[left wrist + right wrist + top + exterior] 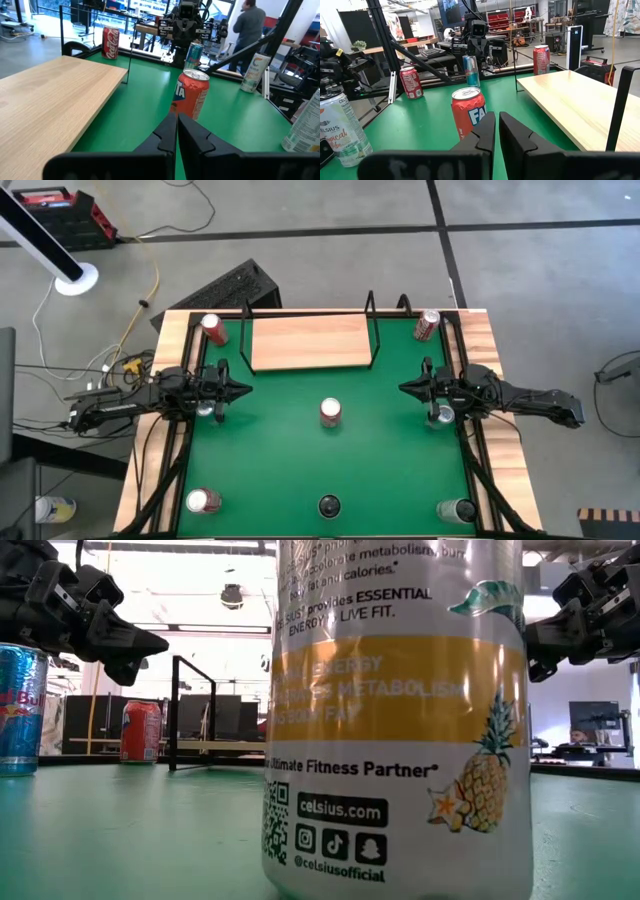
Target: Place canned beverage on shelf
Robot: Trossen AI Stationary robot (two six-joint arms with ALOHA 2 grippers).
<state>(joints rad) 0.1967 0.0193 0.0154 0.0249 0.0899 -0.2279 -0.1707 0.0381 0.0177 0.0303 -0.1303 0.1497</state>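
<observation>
While the orange can (330, 412) is standing upright at the middle of the green table (380, 470), the shelf (310, 341) is lying just behind it, its wooden board bare. Both arms are hovering at the table's sides, pointing inward at the can. The left gripper (240, 390) is holding its fingers together, and the right gripper (408, 388) is keeping only a thin gap, probably closed. Other cans are standing at the corners, with a red one (213, 330) beside the shelf.
</observation>
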